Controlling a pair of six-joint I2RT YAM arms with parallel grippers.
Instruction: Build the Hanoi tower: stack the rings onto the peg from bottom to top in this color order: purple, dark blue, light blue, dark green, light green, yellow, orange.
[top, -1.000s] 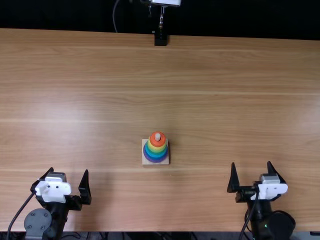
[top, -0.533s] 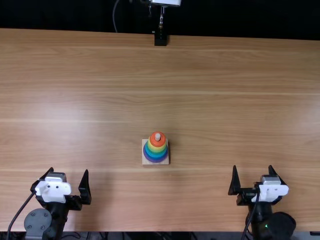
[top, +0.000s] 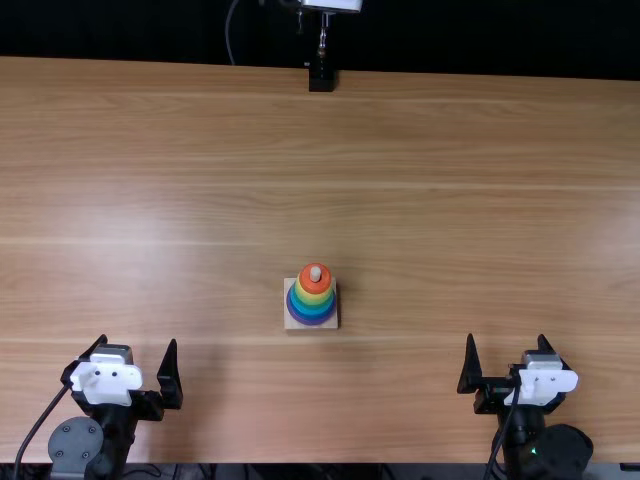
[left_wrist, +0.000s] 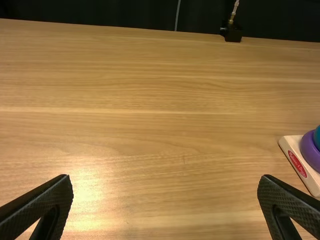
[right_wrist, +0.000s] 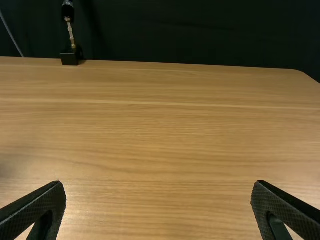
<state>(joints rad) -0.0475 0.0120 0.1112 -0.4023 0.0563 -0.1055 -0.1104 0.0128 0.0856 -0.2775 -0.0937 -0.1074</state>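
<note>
L tool (top: 138, 341), R tool (top: 506, 337) open; rings (top: 313, 298) on peg (top: 315, 273), mid cols. unclear.

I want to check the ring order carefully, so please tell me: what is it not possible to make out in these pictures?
- Peg, top view: its shaft is hidden by the rings.
- Middle rings, top view: too small to separate every colour.
- Stack, left wrist view: partly cut off by the right edge.
</note>
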